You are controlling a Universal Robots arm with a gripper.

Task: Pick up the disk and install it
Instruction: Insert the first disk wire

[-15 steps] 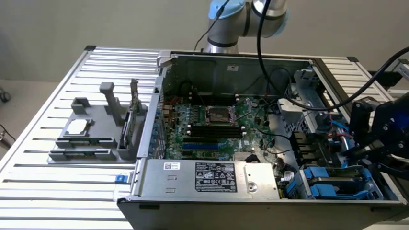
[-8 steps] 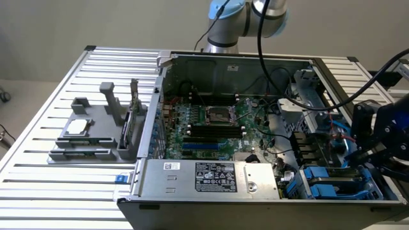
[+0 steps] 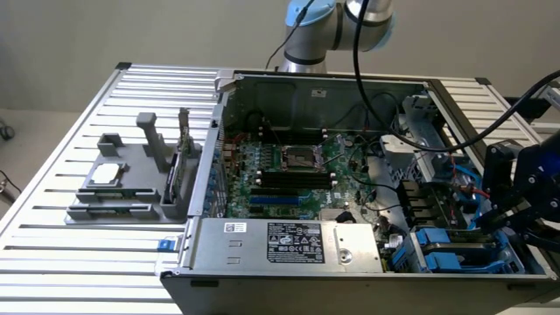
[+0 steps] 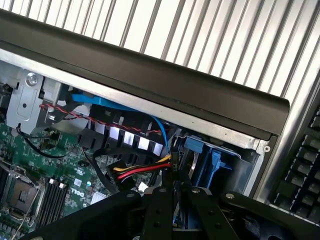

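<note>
Here's the claw point(image 3: 507, 213), hanging over the drive-bay corner of the open computer case point(image 3: 227, 131), at the exterior view's right. It is nearly closed, but I can't make out from these angles whether anything is held in it.

The disk point(image 3: 446, 252) sits down in that bay with its blue carrier bracket around it. It is low in the case, just past the end of the power supply point(image 3: 289, 243). From the wrist view the blue carrier point(image 4: 206, 161) lies right beyond the claw point(image 4: 174, 192), tucked into the corner of the chassis.

Now the writing. The power supply carries a black-and-white label crowded with marks, but the print is too small to read. A small white sticker sits beside it on the same face, and that can't be read either. There's white lettering on the green motherboard point(image 4: 65, 195) in the wrist view, and I can't make it out.

As for cables, a blue data cable point(image 4: 100, 101) runs along the case wall and a red-and-black twisted pair point(image 4: 90, 116) crosses below it. Yellow, red and black power leads point(image 4: 140, 171) run to a connector near the claw.

The CPU socket point(image 3: 302, 157) sits mid-board. Off the case, on the slatted metal counter point(image 3: 88, 262), a grey fixture point(image 3: 131, 200) holds a small square chip point(image 3: 105, 174). A black keyboard point(image 4: 305, 170) lies beside the case.
</note>
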